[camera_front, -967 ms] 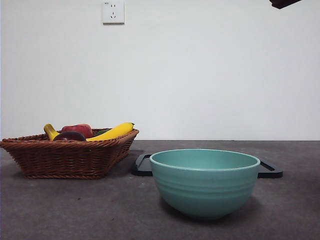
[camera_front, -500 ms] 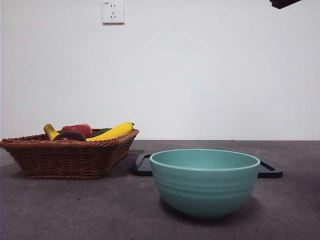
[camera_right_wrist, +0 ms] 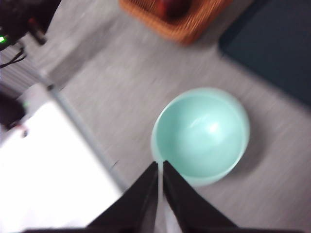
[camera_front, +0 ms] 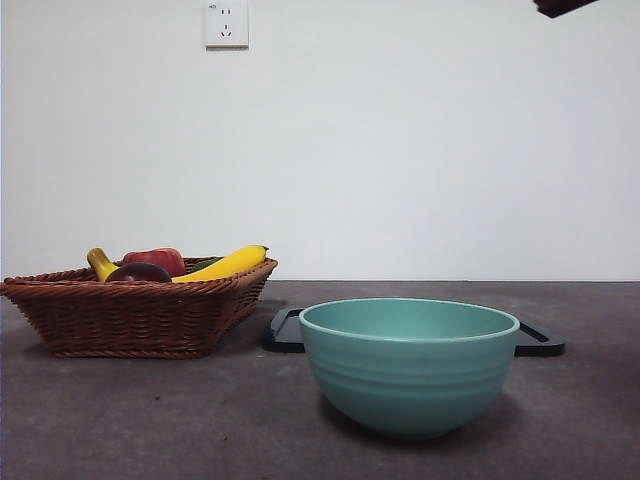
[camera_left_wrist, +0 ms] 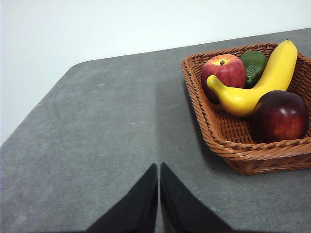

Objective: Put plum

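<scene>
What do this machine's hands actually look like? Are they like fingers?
Not like fingers. Each hand is two flat, matte black jaws that taper to pointed tips, forming a narrow wedge. The left gripper and right gripper look alike, plain black with no markings or cables visible on them. From the front view only a dark tip of one arm shows at the top corner.

Glossy maroon plum [camera_left_wrist: 281, 115] — in wicker basket [camera_left_wrist: 228, 138]

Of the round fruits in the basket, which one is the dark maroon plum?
The plum is the glossy, dark maroon one at the wicker basket rim, beside the banana. The apple is brighter red with yellowish patches.
</scene>
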Robot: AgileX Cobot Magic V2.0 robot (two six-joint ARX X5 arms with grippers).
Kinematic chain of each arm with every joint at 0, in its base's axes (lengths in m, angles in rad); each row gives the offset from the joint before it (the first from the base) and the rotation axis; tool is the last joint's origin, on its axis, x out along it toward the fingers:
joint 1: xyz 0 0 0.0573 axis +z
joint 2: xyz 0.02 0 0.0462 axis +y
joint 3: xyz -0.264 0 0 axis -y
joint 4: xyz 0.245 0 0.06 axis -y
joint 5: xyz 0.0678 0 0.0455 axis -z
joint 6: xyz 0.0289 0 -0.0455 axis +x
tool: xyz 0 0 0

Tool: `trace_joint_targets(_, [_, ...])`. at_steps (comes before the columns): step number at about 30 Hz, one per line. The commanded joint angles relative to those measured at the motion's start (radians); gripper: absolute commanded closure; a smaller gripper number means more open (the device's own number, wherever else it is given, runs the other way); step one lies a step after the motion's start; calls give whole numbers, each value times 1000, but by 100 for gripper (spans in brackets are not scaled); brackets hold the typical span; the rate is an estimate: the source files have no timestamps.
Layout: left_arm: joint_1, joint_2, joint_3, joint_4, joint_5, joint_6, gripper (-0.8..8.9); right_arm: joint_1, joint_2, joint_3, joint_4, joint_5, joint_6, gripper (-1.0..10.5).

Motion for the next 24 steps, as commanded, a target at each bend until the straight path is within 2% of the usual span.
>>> trace_joint_targets(1, [3, -2, -21, -7, 0, 0, 807, -53, -21, 12, 108, 48, -129, 942])
trace_joint_targets(7, [3, -2, -21, -8, 0, 0, 807, -290, -153, -38, 276, 51, -182, 942])
trace_joint_targets(12, [3, -2, -21, -8, 0, 0, 807, -470, -293, -131, 382, 104, -250, 941])
trace_joint_targets(17, [3, -2, -21, -8, 0, 0, 807, -577, -434, -304, 562, 106, -261, 941])
trace_joint_targets(21, [3, -2, -21, -8, 0, 0, 807, -618, -527, -467, 715, 106, -257, 941])
trace_joint_targets(24, [3, -2, -21, -8, 0, 0, 807, -632, -588, -565, 766, 109, -257, 942])
